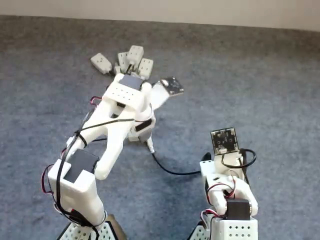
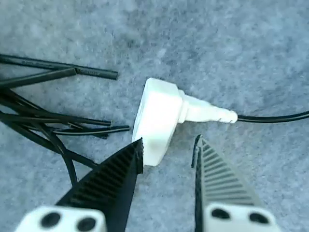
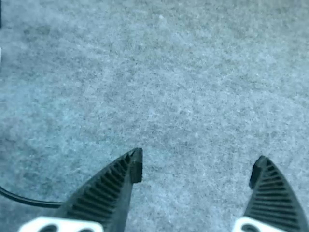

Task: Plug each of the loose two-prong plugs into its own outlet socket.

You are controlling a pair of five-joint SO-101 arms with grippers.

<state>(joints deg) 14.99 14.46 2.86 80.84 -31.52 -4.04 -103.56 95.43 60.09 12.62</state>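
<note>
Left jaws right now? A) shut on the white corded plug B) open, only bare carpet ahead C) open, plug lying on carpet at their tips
C: left jaws stand open, and the white plastic plug on its black cord lies on the grey carpet at their tips, unclamped.

Surface: grey felt-type cloth (image 1: pixel 260 80) is covering the whole table and lying flat. Items on it: grp of white blocks (image 1: pixel 135 52) is sitting close together at the far side, w/ one (image 1: pixel 101 62) lying slightly apart; plugs or sockets, can't tell. White plug (image 2: pixel 157 118) is lying on the cloth, its black cord (image 2: pixel 275 117) trailing away. Black cable ends (image 2: pixel 58 125) are lying fanned out just beside it.
</note>
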